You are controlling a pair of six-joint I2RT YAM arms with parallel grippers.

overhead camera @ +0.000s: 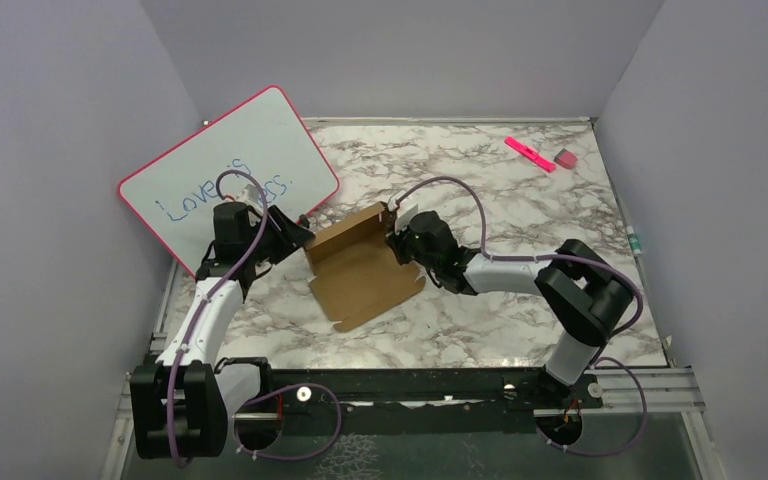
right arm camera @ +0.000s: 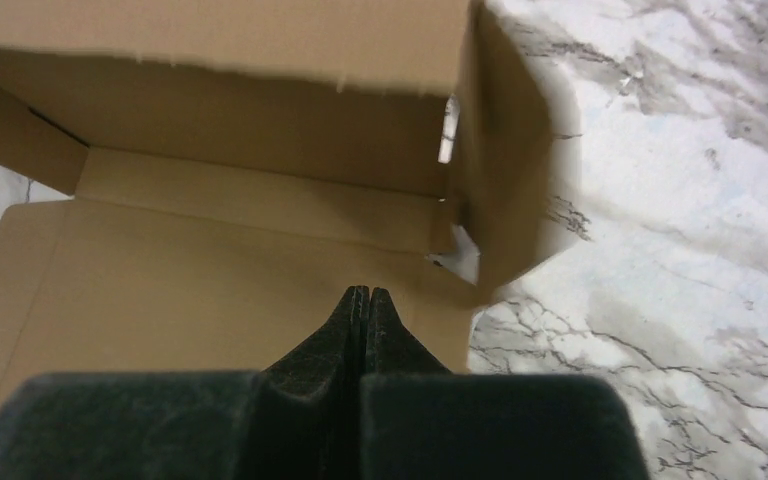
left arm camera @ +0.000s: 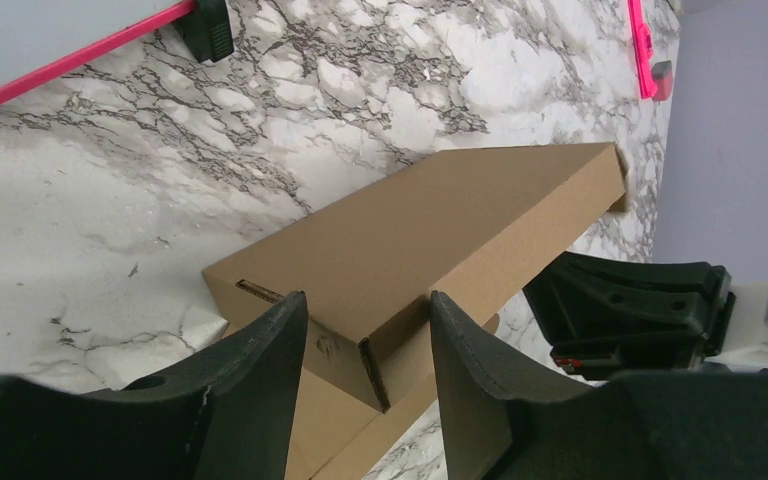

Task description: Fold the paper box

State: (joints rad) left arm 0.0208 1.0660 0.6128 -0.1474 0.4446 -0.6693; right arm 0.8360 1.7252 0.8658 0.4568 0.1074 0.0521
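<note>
Left gripper: jaws closed partway onto the paper box, one finger on each side of a raised corner, both seemingly touching cardboard. The left arm rises from its base toward 12 o'clock, and the wrist bends toward 3 o'clock, low over the marble table. Right gripper: fingers pressed flat together, nothing between them, tip over the box's flat inner panel. The right arm's elbow stands high at the table's 3 o'clock side, and the forearm runs toward 9 o'clock. The box is at mid-table between the two grippers, left at its 9 o'clock end, right at its 2 o'clock edge. It is part-folded: far wall up, near panel flat, and a side flap standing at the right gripper's 1 o'clock. Whiteboard at the box's 10 o'clock, tilted.
</note>
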